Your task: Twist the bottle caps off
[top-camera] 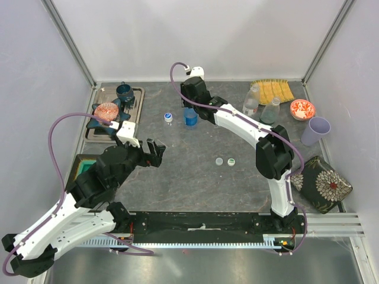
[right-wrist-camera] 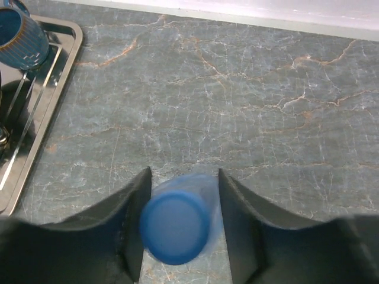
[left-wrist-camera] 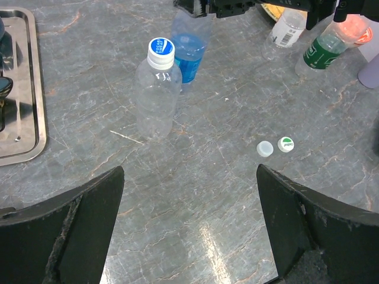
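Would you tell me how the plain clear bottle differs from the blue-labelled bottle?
The plain clear bottle is unlabelled with a white, blue-printed cap; the blue-labelled bottle has a blue top. The plain clear bottle stands free; the blue-labelled bottle sits between the right gripper's jaws. Both stand upright, capped.

Bright, diffuse light is coming from above, and the white walls are spreading it evenly over the tabletop (top-camera: 189, 177). Shadows under the arms are falling soft and short. The metal sheet (top-camera: 195, 260) at the near edge is throwing back a pale glare. In the left wrist view, a light streak is reflecting off the stone surface. In the right wrist view, the blue cap (right-wrist-camera: 174, 226) and the right gripper's fingers (right-wrist-camera: 127, 242) are appearing blurred, while the veined surface behind is rendering sharp.
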Robot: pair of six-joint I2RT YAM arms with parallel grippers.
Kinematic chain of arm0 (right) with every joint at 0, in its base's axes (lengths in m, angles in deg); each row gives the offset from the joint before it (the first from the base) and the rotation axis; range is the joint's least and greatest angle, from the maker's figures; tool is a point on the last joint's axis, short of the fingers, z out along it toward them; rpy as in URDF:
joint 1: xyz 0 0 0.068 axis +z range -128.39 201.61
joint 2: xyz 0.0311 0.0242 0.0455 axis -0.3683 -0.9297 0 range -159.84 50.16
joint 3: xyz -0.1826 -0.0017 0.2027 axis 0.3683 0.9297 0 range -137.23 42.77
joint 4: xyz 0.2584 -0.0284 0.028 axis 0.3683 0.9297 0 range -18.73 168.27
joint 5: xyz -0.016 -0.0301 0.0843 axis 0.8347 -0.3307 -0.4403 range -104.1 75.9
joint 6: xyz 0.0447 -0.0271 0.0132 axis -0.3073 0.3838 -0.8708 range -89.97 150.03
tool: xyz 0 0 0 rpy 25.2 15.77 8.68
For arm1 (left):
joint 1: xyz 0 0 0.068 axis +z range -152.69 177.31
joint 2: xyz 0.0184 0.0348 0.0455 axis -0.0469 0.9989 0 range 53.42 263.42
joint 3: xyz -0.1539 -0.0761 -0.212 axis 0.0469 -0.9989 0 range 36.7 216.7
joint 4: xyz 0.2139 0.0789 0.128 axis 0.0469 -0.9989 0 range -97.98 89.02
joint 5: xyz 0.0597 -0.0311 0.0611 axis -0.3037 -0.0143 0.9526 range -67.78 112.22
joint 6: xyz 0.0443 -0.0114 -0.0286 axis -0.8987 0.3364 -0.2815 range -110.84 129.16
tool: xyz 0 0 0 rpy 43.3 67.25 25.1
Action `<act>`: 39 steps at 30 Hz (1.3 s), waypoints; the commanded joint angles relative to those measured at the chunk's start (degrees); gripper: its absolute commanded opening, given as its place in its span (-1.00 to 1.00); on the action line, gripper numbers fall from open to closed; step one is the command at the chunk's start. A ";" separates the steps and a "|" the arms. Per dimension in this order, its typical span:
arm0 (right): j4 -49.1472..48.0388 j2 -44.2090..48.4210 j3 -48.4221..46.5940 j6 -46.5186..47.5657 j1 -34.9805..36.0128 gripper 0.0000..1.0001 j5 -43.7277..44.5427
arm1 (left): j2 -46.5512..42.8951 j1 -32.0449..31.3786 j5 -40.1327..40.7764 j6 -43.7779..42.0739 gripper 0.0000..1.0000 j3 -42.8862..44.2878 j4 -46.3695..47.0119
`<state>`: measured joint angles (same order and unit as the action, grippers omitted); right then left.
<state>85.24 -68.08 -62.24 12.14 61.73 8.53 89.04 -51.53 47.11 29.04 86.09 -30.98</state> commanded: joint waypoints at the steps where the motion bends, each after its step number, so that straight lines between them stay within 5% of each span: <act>1: -3.60 2.74 1.99 -0.13 0.13 -0.13 1.36 | 0.33 0.24 -0.63 -2.30 0.97 -0.25 2.84; 4: -4.13 4.76 3.49 -0.04 0.14 -0.41 1.45 | 0.24 0.24 -0.54 -2.65 0.96 -0.17 3.19; 10: -3.70 19.74 11.03 -2.75 0.05 -0.53 6.02 | 0.16 0.24 0.95 -4.76 0.96 1.32 6.35; 15: 0.25 36.37 17.73 -5.05 0.13 -0.60 -4.41 | 1.82 0.24 0.88 -9.32 0.98 3.61 13.81; 16: 3.83 37.97 18.35 -5.40 0.14 -0.81 -8.70 | 2.43 0.24 -0.44 -9.94 0.99 4.31 14.52; 18: 7.63 42.10 18.70 -6.45 0.14 -1.00 -12.24 | 4.27 0.50 -6.14 -10.39 0.99 7.20 15.14; 22: 12.82 48.09 20.72 -7.68 0.13 -1.00 -22.35 | 9.54 3.57 -22.12 -7.85 0.99 12.22 18.12; 29: 14.41 53.81 21.69 -9.27 0.14 -1.00 -35.37 | 16.23 21.40 -68.58 8.32 0.99 14.51 34.96; 33: 14.15 55.48 22.30 -10.41 0.05 -1.00 -38.80 | 18.61 21.42 -79.71 8.95 0.99 12.50 38.43; 39: 7.66 55.92 24.85 -15.59 0.14 -1.00 -44.95 | 18.44 21.07 -82.10 5.80 0.99 8.98 37.83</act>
<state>99.03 -13.61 -38.77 1.25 61.69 -30.20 108.01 -30.41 -26.97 34.40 96.84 3.68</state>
